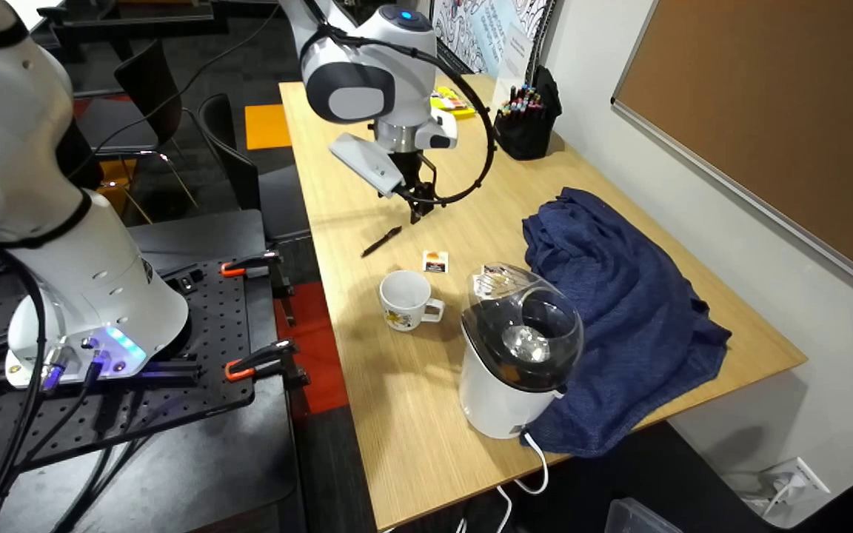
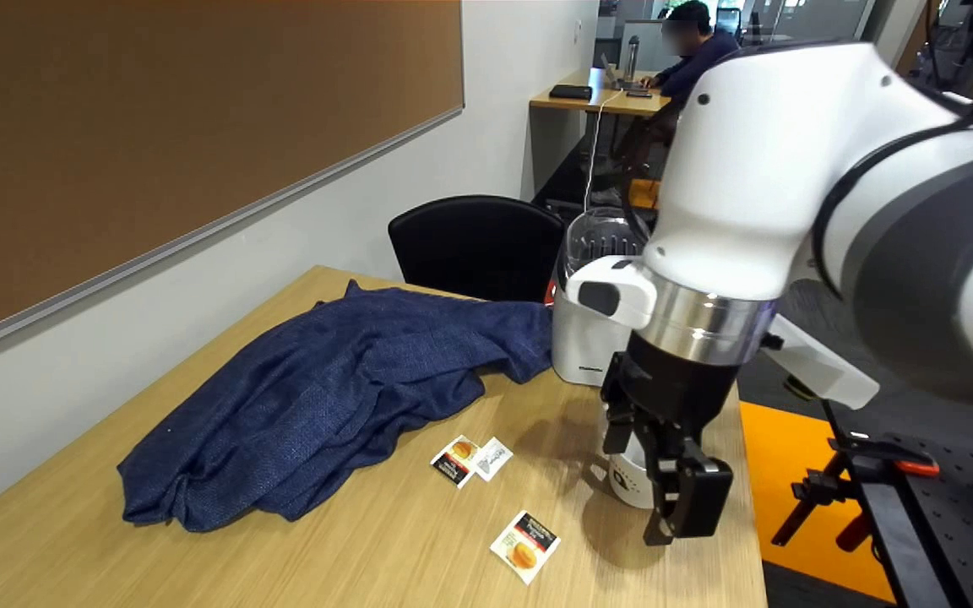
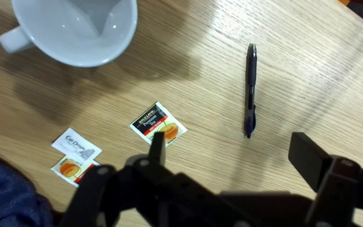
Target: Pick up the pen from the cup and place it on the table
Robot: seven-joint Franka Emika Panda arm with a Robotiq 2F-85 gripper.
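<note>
The pen, thin and dark with a clip, lies flat on the table, outside the cup. It shows also in an exterior view; in an exterior view it is hidden behind my gripper. The white cup with a handle stands upright; it shows in both exterior views. In the wrist view my gripper is open, its fingers wide apart with nothing between them. It is above the table, and the pen's clip end lies just beyond the gap between the fingertips.
A tea packet lies near the cup, with two overlapping packets farther off. A white popcorn machine stands beside a crumpled blue cloth. A black holder with markers stands by the wall.
</note>
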